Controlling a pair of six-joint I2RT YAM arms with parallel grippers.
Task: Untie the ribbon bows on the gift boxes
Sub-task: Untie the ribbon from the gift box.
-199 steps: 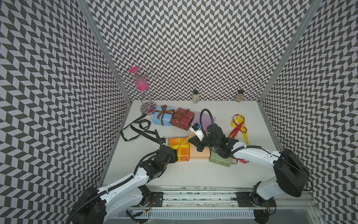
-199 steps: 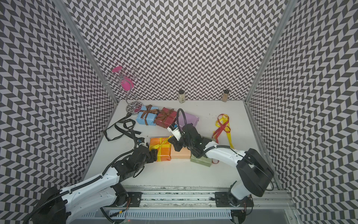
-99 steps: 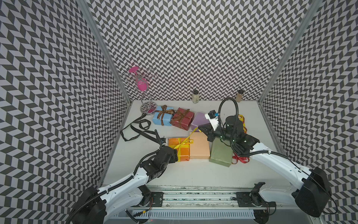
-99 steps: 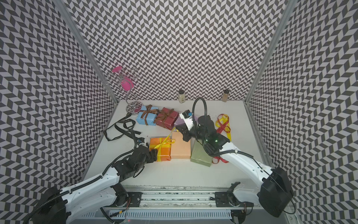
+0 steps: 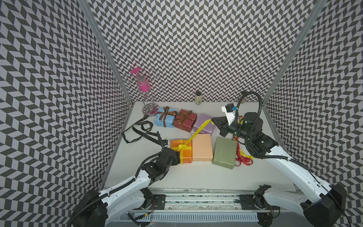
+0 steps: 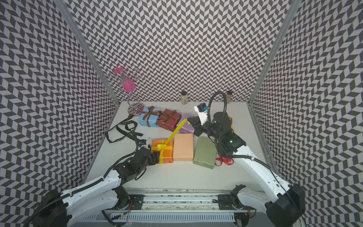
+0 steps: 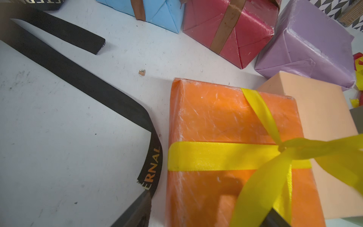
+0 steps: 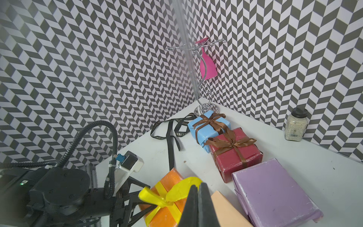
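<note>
My right gripper [image 5: 213,120] [image 8: 197,186] is shut on a tail of the yellow ribbon [image 5: 198,131], held above the lilac box [image 5: 204,125]. The tail runs taut down to the knot [image 7: 281,148] on the orange box [image 5: 187,155]. My left gripper [image 5: 177,154] [image 7: 211,208] stands open astride that box's near left corner, one finger [image 7: 137,210] beside it on the table. The peach box [image 5: 202,147] and the olive box [image 5: 225,152] are bare. Brown bows [image 5: 167,113] stay tied on the light blue box [image 5: 164,122] and the dark red box [image 5: 186,123].
A loose black lettered ribbon [image 5: 137,131] lies left of the boxes. Loose red and yellow ribbons [image 5: 242,157] lie right of the olive box. A wire stand [image 5: 146,94] with a pink glass fills the back left corner. Spice jars [image 5: 198,97] [image 6: 228,96] stand at the back wall.
My right gripper has drawn back and up to the right from over the orange box, pulling the yellow tail out long and taut. The left arm has stayed put.
</note>
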